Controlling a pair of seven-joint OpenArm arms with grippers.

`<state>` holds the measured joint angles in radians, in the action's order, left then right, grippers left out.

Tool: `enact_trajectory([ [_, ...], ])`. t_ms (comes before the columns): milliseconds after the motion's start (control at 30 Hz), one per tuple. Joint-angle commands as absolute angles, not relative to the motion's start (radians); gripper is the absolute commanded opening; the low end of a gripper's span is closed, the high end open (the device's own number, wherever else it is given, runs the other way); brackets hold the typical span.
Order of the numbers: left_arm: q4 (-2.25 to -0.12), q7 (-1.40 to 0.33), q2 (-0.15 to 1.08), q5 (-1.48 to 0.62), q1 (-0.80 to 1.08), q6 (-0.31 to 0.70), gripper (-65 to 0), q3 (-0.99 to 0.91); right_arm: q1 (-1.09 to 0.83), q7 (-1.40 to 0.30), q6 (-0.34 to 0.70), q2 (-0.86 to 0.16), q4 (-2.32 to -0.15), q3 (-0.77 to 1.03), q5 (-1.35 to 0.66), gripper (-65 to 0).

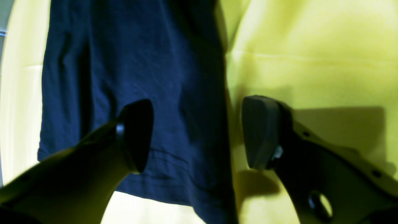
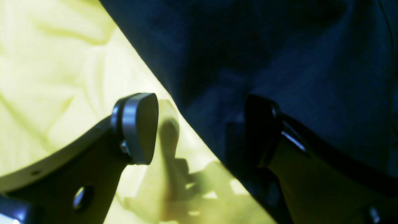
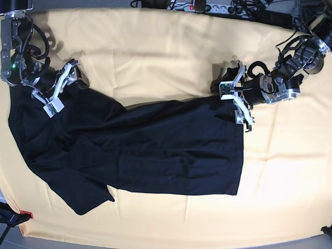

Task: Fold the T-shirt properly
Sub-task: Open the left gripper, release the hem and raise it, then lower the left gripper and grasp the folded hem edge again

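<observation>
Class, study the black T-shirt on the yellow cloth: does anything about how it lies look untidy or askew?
Yes. The T-shirt lies crooked: its sleeve end is bunched and skewed, with creases running across the body, so it is not spread flat on the yellow cloth.

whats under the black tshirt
The plain black short-sleeved fabric T-shirt lies on a pale yellow tablecloth, which shows all around it. Whatever lies beneath the shirt's middle is covered.
</observation>
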<state>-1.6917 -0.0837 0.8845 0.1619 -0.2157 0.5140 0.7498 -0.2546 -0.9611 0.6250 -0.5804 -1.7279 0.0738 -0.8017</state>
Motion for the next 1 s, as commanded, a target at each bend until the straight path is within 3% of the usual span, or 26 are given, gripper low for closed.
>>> enact_trajectory([
  [0, -1.674, -0.231, 0.919, 0.253, -0.223, 0.534, -20.0, 0.755, -0.255, -0.984, 0.625, -0.591, -1.734, 0.073, -0.804, -21.3],
  [433, -1.683, -0.236, 1.014, 0.247, -0.25, 0.501, -20.6, 0.754, -0.255, -0.98, 0.625, -0.591, -1.734, 0.073, -0.804, -21.4],
  [500, -1.683, -0.236, 1.014, 0.247, -0.25, 0.452, -24.7, 0.754, -0.255, -0.98, 0.625, -0.591, -1.734, 0.073, -0.804, -21.3],
  [667, -1.703, -0.274, 1.014, 0.247, -0.25, 0.29, -43.9, 0.754, -0.255, -0.98, 0.625, -0.591, -1.734, 0.073, -0.804, -21.4],
  [800, -1.745, -0.304, 1.014, 0.246, -0.25, 0.2, -44.7, 0.754, -0.255, -0.98, 0.625, -0.591, -1.734, 0.073, -0.804, -21.3],
  [967, -1.784, -0.304, 1.013, 0.207, -0.25, 0.222, -43.8, 0.754, -0.255, -0.98, 0.625, -0.591, -1.734, 0.073, -0.804, -21.3],
])
